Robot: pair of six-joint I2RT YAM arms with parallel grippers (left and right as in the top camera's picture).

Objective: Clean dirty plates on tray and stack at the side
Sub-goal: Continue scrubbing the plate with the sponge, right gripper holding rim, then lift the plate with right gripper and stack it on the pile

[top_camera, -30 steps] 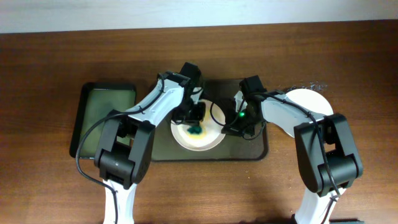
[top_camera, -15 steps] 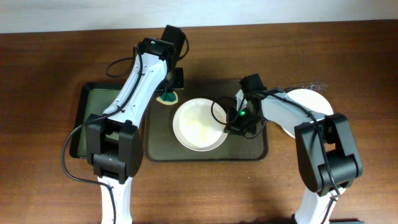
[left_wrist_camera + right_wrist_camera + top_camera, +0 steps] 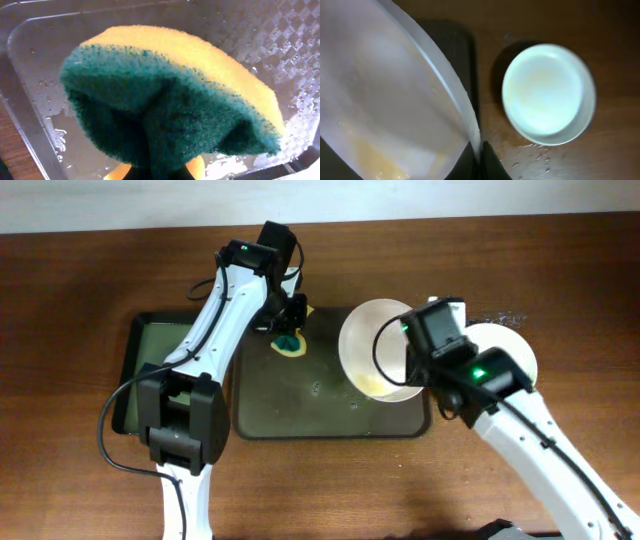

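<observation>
The right fingers [image 3: 482, 161] are clamped on the rim of the held plate [image 3: 385, 95], a round, white, shallow dish. Its inside shows a yellowish smear near the gripped edge and looks pale elsewhere. In the overhead view this plate appears to hang above the 2 o'clock corner of the tray [image 3: 300, 415], overlapping the rim there. The right wrist and its camera cover the plate's 3 o'clock edge from above, and the right wrist view cuts off most of its outline. A second plate [image 3: 547, 92] lies flat on the table [image 3: 80, 290] just off the tray's 3 o'clock end. Its inside is whitish and nearly clean. The right arm hides part of it from overhead, and I cannot tell whether another plate lies beneath it. Water droplets [image 3: 530, 156] speckle the wood beside it. The left fingers [image 3: 288, 326] are closed on a sponge [image 3: 165, 100], dark green scouring face towards the wrist camera with yellow foam behind. The sponge fills that view and hides most of the fingers. It sits at the tray's 11 o'clock corner, and whether it touches the wet, bead-covered floor is unclear. A narrower black tray with a green inside [image 3: 165, 370] lies at 9 o'clock, partly crossed by the left arm.
</observation>
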